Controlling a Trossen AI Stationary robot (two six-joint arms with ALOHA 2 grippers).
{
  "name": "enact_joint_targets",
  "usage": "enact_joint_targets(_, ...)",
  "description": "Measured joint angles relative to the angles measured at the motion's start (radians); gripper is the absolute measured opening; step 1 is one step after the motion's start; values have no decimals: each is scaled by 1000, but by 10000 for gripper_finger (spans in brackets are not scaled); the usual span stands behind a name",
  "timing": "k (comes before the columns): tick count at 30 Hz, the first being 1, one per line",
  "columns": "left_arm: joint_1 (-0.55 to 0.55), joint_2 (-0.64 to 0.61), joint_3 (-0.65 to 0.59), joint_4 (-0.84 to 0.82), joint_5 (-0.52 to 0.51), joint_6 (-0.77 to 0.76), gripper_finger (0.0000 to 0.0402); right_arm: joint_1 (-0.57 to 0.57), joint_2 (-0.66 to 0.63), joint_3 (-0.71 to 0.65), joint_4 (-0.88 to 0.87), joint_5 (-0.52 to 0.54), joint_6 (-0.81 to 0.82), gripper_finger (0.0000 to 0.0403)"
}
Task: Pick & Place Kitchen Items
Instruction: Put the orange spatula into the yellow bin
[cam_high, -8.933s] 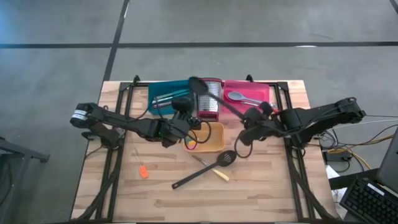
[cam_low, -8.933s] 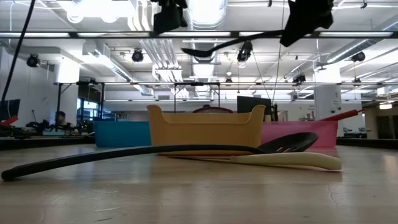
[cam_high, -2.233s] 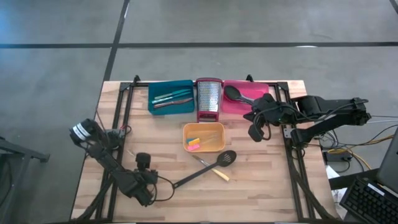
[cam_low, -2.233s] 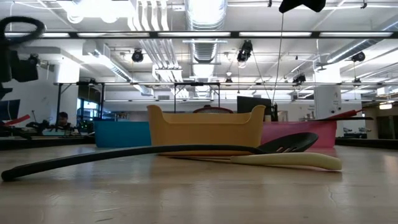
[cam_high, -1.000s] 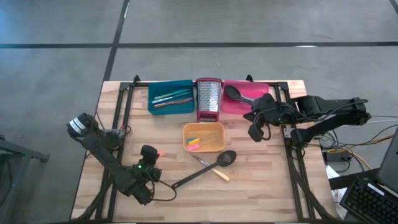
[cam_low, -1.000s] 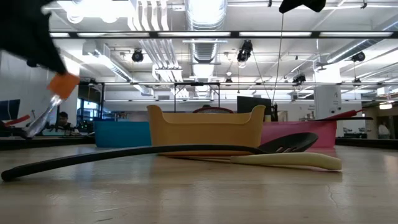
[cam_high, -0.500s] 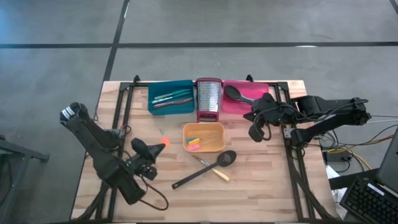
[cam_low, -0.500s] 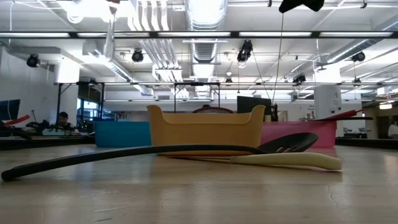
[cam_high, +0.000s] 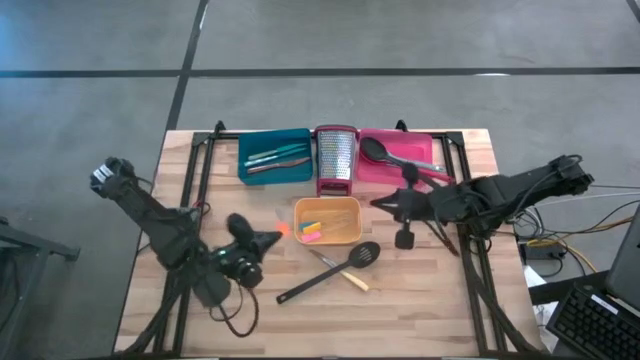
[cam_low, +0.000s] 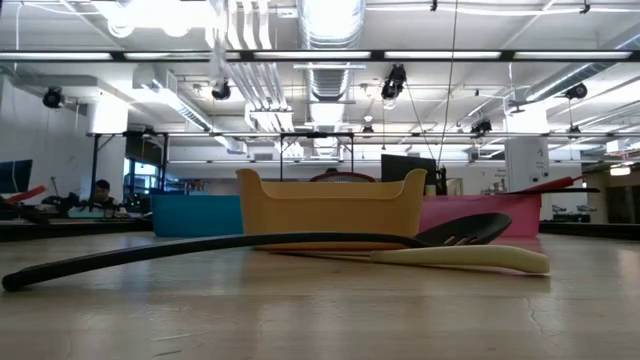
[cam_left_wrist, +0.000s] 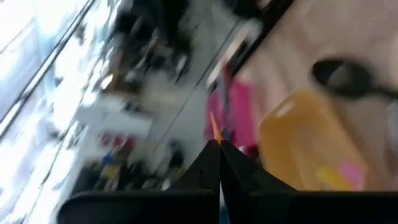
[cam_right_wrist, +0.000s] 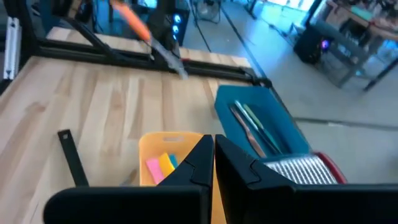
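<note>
My left gripper hovers left of the orange tray, shut on a thin orange-handled tool. In the right wrist view that tool shows in the air with its grey metal end lowest. A black slotted spatula lies flat on the table across a cream-handled tool. Small pink and yellow pieces lie in the orange tray. My right gripper is shut on nothing, level, just right of the orange tray. My left gripper pinches the tool's orange handle between its two shut fingers, which point almost level toward the table's right. A short piece of orange sticks out past the fingertips. The tool is lifted clear of the table, its grey metal end slanting down.
A teal tray with thin tools, a steel grater lying flat and a pink tray holding a black spoon line the far edge. Bare wood lies along the near edge and at the left.
My left gripper has gone toward the orange tray and tipped up from pointing down to nearly level, carrying the orange-handled tool clear of the table. My right gripper has swung from beside the pink tray toward the orange tray and rolled. Both have shut.
</note>
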Motion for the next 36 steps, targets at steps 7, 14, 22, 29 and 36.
enact_joint_targets(7, 159, -4, -97, 398, 365, 294, 0, 30, 0, -178, 221, 5, -73, 8)
enact_joint_targets(14, 315, -37, -212, 666, 617, 326, 0, 88, 1, -374, 565, 102, -219, 8)
enact_joint_targets(22, 462, -63, -373, 977, 908, 293, 0, 108, 1, -496, 729, 102, -248, 8)
enact_joint_targets(29, 522, -63, -419, 1076, 985, 256, 0, 89, 1, -498, 736, 102, -188, 32)
enact_joint_targets(36, 527, -63, -415, 1090, 1037, 255, 0, 60, 1, -498, 735, 98, -159, 118)
